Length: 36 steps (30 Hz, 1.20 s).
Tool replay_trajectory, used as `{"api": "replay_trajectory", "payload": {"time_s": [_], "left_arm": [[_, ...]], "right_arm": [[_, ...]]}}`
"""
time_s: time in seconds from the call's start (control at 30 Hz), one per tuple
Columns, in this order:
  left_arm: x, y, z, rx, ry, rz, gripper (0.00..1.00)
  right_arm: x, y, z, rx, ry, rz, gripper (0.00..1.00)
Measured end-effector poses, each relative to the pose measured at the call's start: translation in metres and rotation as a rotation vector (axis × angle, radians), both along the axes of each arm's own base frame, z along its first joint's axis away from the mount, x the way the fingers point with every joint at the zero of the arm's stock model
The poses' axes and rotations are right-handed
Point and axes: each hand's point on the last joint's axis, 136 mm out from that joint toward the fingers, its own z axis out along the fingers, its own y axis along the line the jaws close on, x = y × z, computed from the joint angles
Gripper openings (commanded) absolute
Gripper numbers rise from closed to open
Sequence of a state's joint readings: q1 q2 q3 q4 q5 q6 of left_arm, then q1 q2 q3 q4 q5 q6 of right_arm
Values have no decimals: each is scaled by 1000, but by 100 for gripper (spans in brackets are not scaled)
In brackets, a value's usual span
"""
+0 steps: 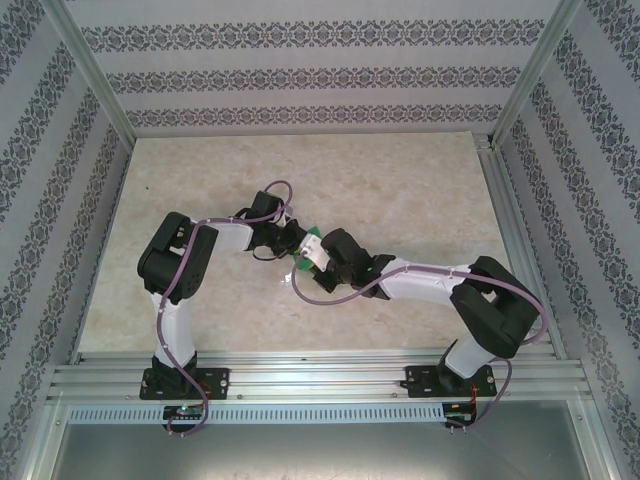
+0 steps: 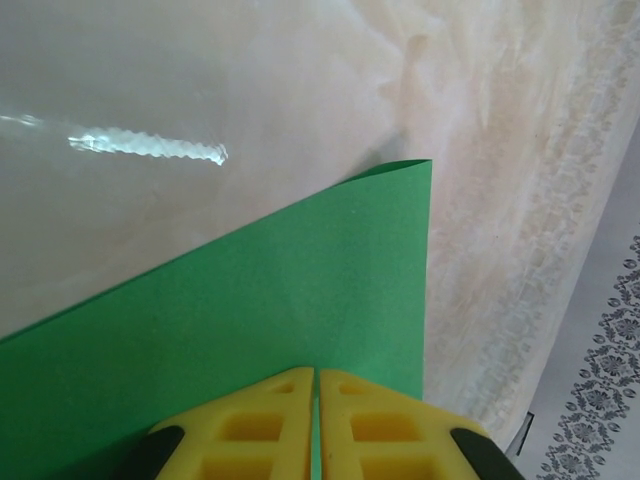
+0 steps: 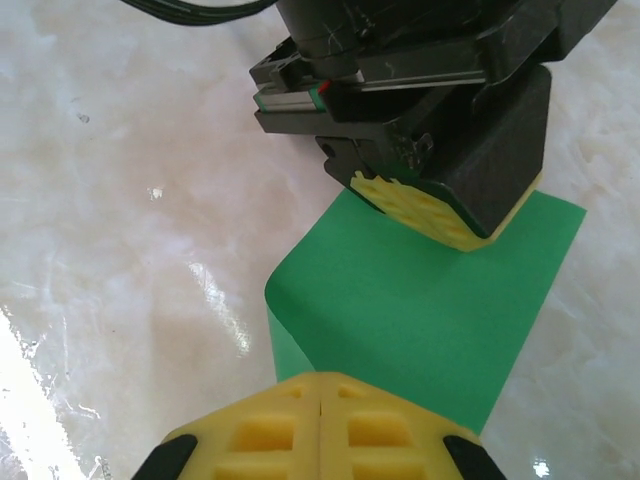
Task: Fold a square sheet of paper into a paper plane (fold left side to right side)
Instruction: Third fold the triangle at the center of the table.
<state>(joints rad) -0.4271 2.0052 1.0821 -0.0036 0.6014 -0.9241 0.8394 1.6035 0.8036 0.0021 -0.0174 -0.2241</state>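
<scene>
The square sheet of paper is bright green and bent over on itself, with a rounded, uncreased bend along its left side. It is lying on the table between the two arms. My right gripper is shut on its near edge. Opposite, my left gripper is closing on the far edge. In the left wrist view the left gripper is nearly shut, with a sliver of green between its fingers and the sheet spreading ahead. From above, the grippers meet mid-table, and bits of green paper peek out. The paper plane is not yet finished.
The marble-patterned table top lies all around the grippers. Patterned walls enclose it on three sides. An aluminium rail runs along the near edge, where both arm bases are bolted.
</scene>
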Motion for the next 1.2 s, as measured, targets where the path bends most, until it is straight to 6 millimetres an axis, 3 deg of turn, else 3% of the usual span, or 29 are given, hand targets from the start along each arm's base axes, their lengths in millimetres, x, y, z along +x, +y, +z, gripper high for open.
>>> {"api": "replay_trajectory", "payload": {"time_s": [0.57,1.2], "left_arm": [[0,2,-2,45,-2,-18,10],[2,0,-2,67,-2,-35,9]], "right_arm": [[23,-15,-28,33,237,-166,0],[39,-25,-43,13,311,-248,0]]}}
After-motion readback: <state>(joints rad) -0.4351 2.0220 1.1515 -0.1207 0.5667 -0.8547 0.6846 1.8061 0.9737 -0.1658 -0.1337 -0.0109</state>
